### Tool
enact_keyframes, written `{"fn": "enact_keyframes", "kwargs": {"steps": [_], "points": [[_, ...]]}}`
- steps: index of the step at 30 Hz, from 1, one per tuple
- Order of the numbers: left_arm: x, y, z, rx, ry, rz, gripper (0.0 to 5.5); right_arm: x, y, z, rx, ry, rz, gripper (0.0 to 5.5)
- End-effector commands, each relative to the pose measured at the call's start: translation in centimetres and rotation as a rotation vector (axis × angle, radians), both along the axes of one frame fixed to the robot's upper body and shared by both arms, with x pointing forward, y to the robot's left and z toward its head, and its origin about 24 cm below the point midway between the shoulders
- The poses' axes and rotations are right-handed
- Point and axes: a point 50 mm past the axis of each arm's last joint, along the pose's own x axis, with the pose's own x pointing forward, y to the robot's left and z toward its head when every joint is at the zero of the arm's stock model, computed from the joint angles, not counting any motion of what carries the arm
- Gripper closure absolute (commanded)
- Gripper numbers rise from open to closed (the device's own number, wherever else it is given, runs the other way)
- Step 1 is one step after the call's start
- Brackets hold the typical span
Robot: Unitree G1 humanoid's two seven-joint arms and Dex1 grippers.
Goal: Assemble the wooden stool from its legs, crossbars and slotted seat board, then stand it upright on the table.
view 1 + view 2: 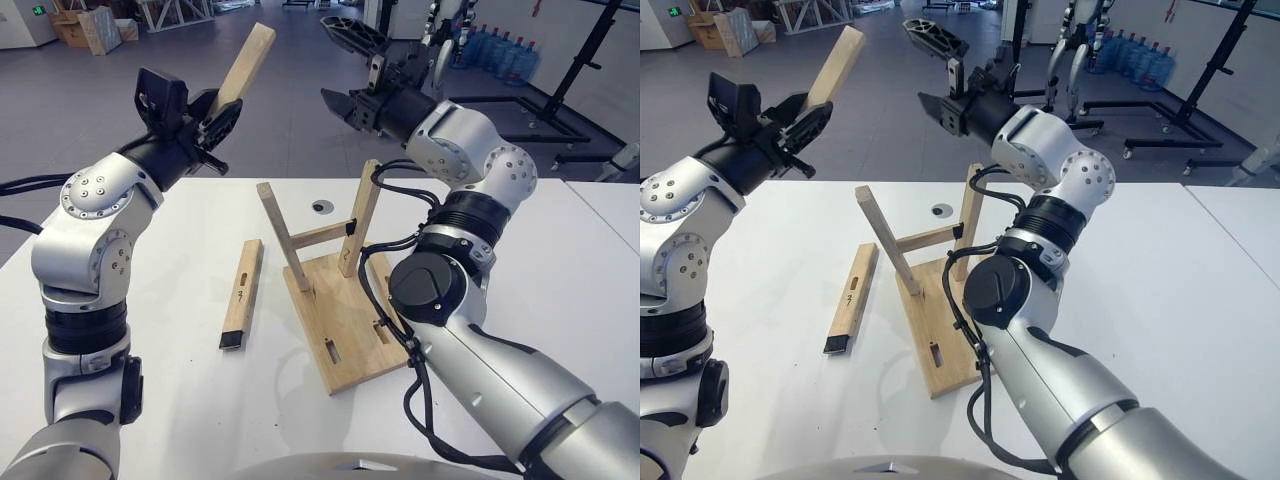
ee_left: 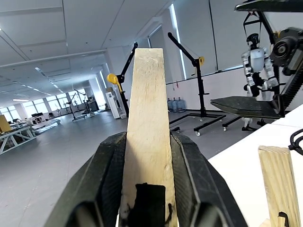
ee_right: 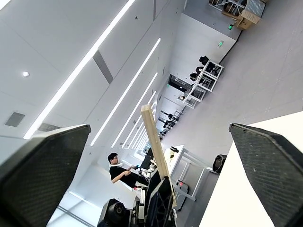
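The slotted seat board [image 1: 345,345] lies flat on the white table [image 1: 150,300]. Two legs [image 1: 283,235] [image 1: 362,215] stand up from it, tilted, with a crossbar [image 1: 320,236] joining them. A loose leg [image 1: 241,292] lies on the table left of the board. My left gripper [image 1: 215,115] is raised over the table's far left and is shut on another wooden leg [image 2: 149,109], which points up and away. My right gripper [image 1: 345,70] hangs open and empty above the table's far edge, behind the standing legs, facing the held leg [image 3: 155,137].
A small round hole [image 1: 321,206] sits in the table behind the board. A second white table [image 1: 620,205] adjoins on the right. Beyond the table's far edge is open floor with black stands and water bottles [image 1: 500,45].
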Motion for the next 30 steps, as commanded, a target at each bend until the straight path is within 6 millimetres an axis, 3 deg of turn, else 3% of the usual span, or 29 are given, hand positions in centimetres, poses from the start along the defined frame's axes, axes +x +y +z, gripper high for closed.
{"fn": "enact_keyframes", "kwargs": {"steps": [1, 5, 10, 27, 30], "points": [[0.1, -1.2, 0.0, -0.013, 0.012, -0.037, 4.23, -1.5, 5.9, 0.3, 0.007, 0.001, 0.169, 0.10], [0.3, -2.8, -0.1, -0.033, 0.022, -0.085, 4.23, -2.0, 7.3, 0.6, -0.015, -0.038, 0.193, 0.10], [0.2, -3.3, 0.1, -0.039, 0.015, -0.098, 4.23, -2.1, 8.4, 0.1, -0.044, -0.037, 0.193, 0.10], [-0.3, -3.6, -0.5, -0.042, 0.028, -0.099, 4.23, -1.0, 7.6, 0.6, 0.002, -0.035, 0.060, 0.10], [-0.3, -3.5, -0.6, -0.040, 0.030, -0.097, 4.23, -0.9, 7.5, 0.5, -0.004, -0.038, 0.048, 0.67]]}}
